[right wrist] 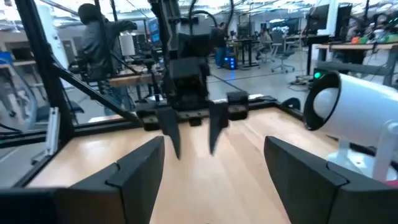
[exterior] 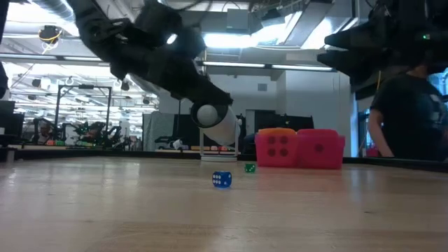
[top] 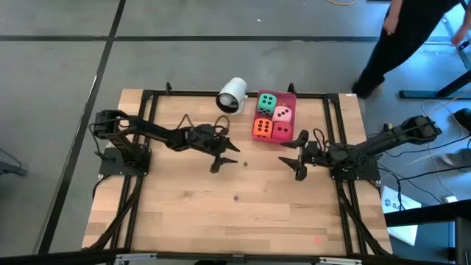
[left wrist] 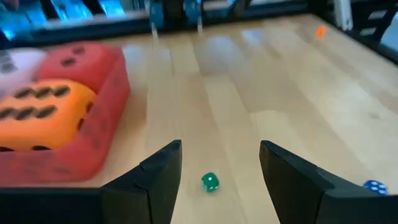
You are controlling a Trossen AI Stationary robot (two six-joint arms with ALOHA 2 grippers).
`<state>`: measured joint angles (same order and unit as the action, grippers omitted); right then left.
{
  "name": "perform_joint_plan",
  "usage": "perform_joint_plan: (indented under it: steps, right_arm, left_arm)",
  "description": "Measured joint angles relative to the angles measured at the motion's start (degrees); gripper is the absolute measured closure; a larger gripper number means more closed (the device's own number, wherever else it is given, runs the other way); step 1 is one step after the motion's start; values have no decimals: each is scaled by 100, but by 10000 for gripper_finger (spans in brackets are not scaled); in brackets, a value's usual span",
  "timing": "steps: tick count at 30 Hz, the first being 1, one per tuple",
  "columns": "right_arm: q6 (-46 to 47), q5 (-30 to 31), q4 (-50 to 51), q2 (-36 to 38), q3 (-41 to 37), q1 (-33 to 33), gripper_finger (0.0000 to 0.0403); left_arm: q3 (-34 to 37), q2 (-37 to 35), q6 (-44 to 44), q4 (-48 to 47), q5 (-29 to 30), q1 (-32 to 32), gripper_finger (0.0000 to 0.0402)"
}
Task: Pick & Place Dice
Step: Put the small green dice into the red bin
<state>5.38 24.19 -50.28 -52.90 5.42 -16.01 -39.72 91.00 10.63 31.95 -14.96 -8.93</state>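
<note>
On the left of the high view the left arm reaches toward the middle of the table [top: 184,213], and the left tool [top: 219,159] hangs with its fingers spread, gripping nothing. Just right of it lies a tiny green die [top: 245,163] on the bare wood; in the left wrist view this same small die [left wrist: 210,182] sits between the 2 dark fingers. Lower, near the frame's center, rests a tiny blue die [top: 236,197].

At upper center a white lamp stands on its base, just left of the red tray [top: 293,96]. The tray holds 4 big dice in a square: the green die [top: 266,104] upper left, the pink die [top: 283,113] upper right, the orange die [top: 262,129] lower left, the red die [top: 280,131] lower right.

Right of center, the right tool [top: 292,161] is open and empty, below the tray.

At the upper right a person [top: 394,44] in dark clothes stands beyond the table.
</note>
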Motion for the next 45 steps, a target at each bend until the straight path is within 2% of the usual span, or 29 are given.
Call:
perform_joint_plan:
  steps: [6,9,24,45]
  right_arm:
    - [58,-135,-19,0,-3,-2,128]
    - [60,-260,53,-18,-3,-2,128]
    - [60,-283,273,-33,-1,-6,128]
    - [147,-274,323,-33,-1,-6,128]
  left_arm:
    - [-1094,865,210,-984,0,0,192]
    - [-1394,1147,308,-1226,-2,0,192]
    - [-1762,2075,249,-1248,-13,184,192]
    - [-1758,2087,282,-1588,298,173,192]
